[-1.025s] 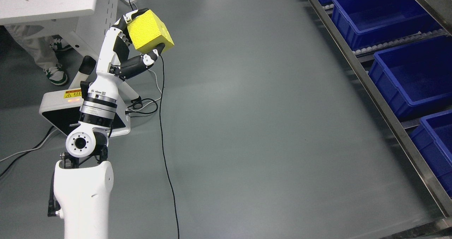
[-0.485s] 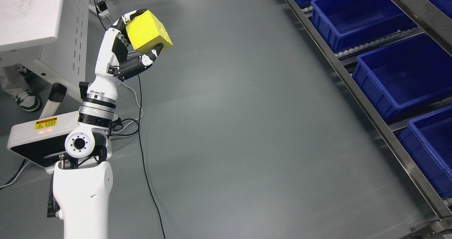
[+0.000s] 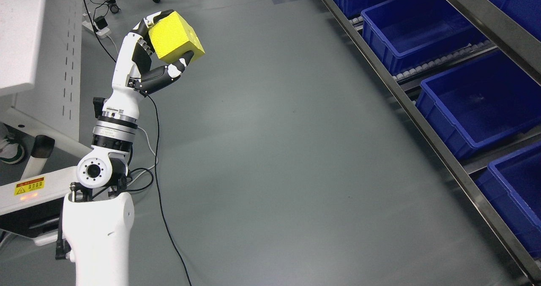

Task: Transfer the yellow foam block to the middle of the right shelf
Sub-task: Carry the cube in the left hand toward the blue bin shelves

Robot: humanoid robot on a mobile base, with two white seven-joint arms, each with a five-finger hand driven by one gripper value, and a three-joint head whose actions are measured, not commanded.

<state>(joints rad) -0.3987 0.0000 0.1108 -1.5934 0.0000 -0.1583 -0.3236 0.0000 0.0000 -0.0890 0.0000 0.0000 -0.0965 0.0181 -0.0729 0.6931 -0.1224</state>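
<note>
the robot's left hand (image 3: 146, 62) grips the yellow foam block (image 3: 175, 36), holding it raised above the grey floor (image 3: 287, 151). blue bins (image 3: 477, 100) line the metal shelf (image 3: 444, 159) well apart at right.

Left arm raised from the lower left, left hand (image 3: 154, 55) fingers curled closed.

A grey floor (image 3: 287, 159) fills the middle. A black cable (image 3: 162, 218) trails across it on the left, near a white bench (image 3: 38, 66) with a warning sticker (image 3: 29, 186) on its base. A power strip (image 3: 98, 24) lies far left.
</note>
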